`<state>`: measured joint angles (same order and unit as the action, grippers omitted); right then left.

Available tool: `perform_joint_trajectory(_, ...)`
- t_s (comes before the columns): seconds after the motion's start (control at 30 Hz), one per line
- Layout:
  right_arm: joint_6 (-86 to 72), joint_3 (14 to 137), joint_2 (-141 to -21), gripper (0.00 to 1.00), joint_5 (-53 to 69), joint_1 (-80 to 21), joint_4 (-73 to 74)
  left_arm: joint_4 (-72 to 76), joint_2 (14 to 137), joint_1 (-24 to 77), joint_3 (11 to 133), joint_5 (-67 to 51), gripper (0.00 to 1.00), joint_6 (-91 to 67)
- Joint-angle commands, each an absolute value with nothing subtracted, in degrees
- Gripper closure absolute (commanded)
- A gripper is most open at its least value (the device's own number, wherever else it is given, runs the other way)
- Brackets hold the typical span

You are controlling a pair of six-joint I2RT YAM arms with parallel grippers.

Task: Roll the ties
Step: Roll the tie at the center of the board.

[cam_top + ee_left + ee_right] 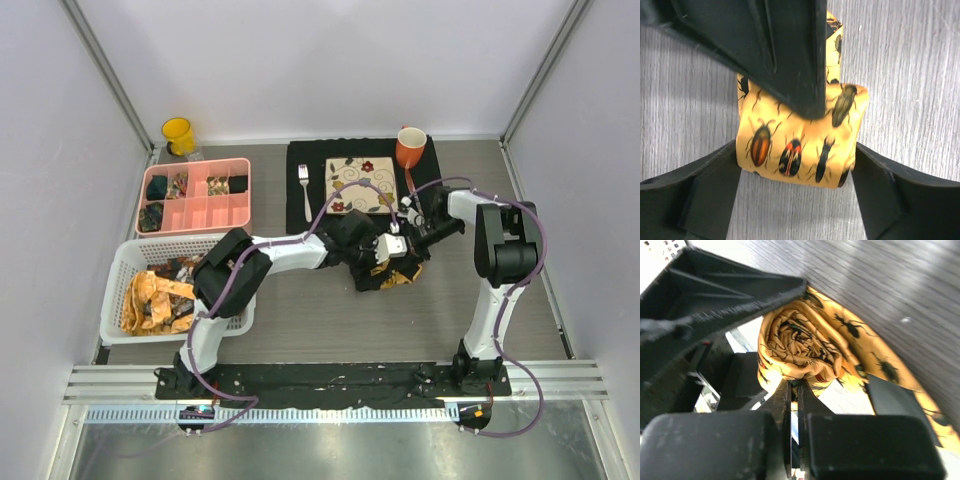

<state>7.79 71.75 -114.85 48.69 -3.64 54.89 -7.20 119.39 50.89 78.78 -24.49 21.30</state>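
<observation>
Mid-table (300,330), just near-side of the black mat (297,215), a yellow beetle-print tie (790,145) is rolled up btwn both grippers. L gripper (796,170) is wide open w/ the roll btwn its fingers; R gripper (795,387) fingers (777,402) are pressed nearly together, pinching the roll's edge at the spiral end. More ties (160,295) are piled in the white basket (120,262) at far left, well apart from the roll.
</observation>
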Motion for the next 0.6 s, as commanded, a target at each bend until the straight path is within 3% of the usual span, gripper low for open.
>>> perform_joint_trajectory(0.0,15.64,70.93,-119.09,0.99,41.13,-2.99,51.33,-1.51,117.95,50.1,76.64,-30.14,0.1,20.66)
perform_joint_trajectory(0.43,19.42,73.3,-122.43,0.99,42.19,-2.11,52.12,0.18,121.55,49.92,82.96,-33.58,0.11,20.3)
perform_joint_trajectory(0.57,20.21,73.39,-122.17,0.99,42.71,-2.28,52.91,-6.05,123.83,50.36,87.09,-33.05,0.21,20.91)
